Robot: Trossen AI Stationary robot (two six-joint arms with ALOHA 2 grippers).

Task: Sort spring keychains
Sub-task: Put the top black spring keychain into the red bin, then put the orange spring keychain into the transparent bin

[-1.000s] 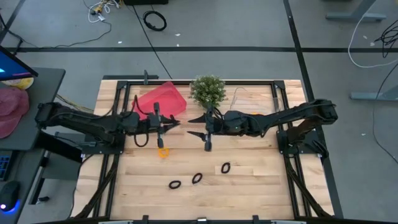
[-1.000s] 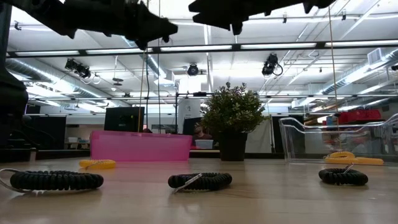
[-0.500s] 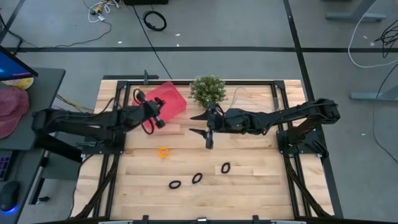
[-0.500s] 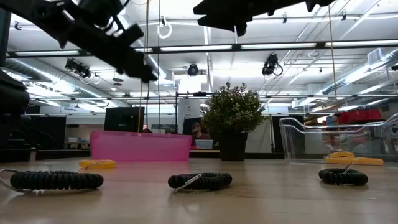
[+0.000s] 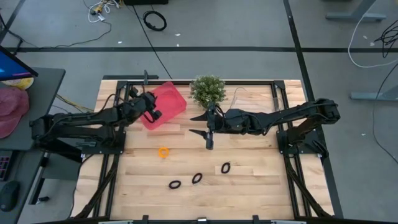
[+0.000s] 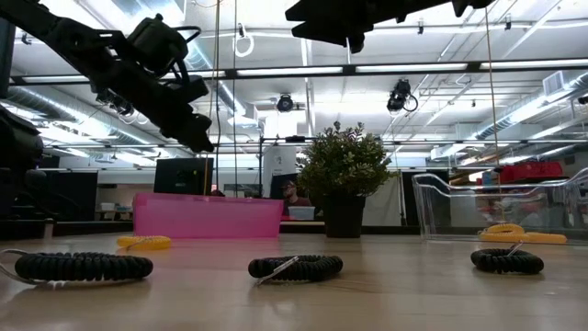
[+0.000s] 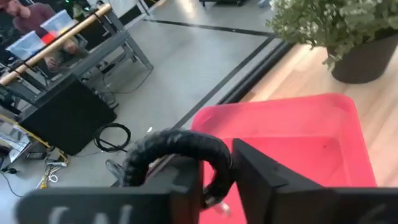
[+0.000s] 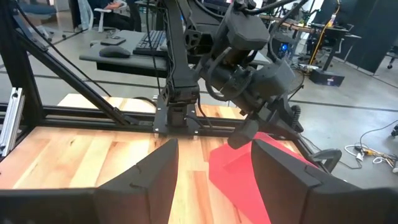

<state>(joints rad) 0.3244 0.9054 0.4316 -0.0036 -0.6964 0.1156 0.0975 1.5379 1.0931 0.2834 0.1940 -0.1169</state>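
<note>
Fingers of the left gripper [image 7: 217, 180] pinch a black keychain [image 7: 177, 149] over the pink bin [image 7: 292, 143]; light, springy coil, best nipped across its loop; right gripper [image 8: 214, 171] gapes empty

Red-pink tray [image 5: 166, 102] at eleven o'clock on pale striped wooden table [image 5: 249, 180], beside green plant [image 5: 208, 90] in dark pot. Orange spring keychain [image 5: 163, 152] near centre; three black spring keychains [image 5: 197, 178] toward six o'clock. Another black spring keychain [image 7: 180, 149] between dark fingers of left gripper [image 7: 214, 180]; clear bin [image 6: 496, 207] holding orange coils [image 6: 519, 234].
</note>
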